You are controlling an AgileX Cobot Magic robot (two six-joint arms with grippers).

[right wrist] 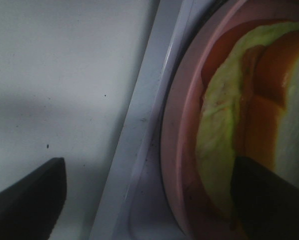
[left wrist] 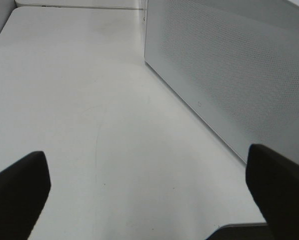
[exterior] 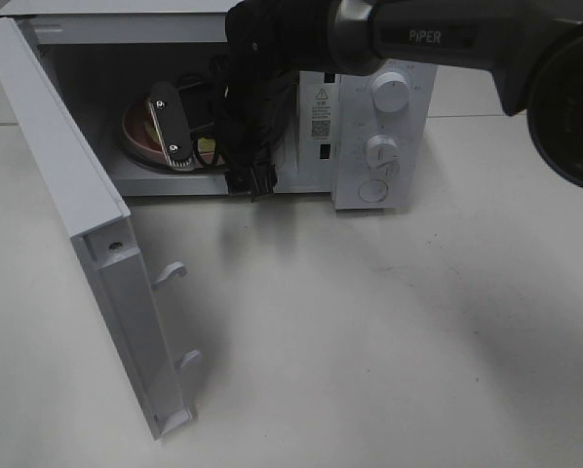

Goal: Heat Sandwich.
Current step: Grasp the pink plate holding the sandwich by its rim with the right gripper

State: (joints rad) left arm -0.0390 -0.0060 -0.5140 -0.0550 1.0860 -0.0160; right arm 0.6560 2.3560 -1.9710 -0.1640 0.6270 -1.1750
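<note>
- Nearest the high camera, your right arm crosses the top of the view from the right as a dark, blurred link. It reaches left into the microwave.
- Next nearest, at the near left, the microwave's door stands swung wide open toward you. Two latch hooks show on its inner edge.
- Your right tool is inside the cavity and released: its jaws stand wide apart and clamp nothing.
- In the right wrist view, the rim of the pink plate lies between the two dark fingers. One finger is over a pale surface beside the plate and the other is over the sandwich. You cannot tell whether that second finger touches the bread.
- You find the sandwich lying on the pink plate, inside the microwave, toward the left of the cavity. Its pale green-yellow filling and tan crust show, with white bread at the edge of the wrist view.
- From the high camera you see only part of the plate's rim behind the tool, and the sandwich is mostly hidden there.
- On the right of the microwave's front, two white knobs sit one above the other, with a round button below them.
- Your left tool is released too: its jaws are spread wide over the bare white table, with nothing between them.
- Near that tool, a white dotted panel stands on the table.
</note>
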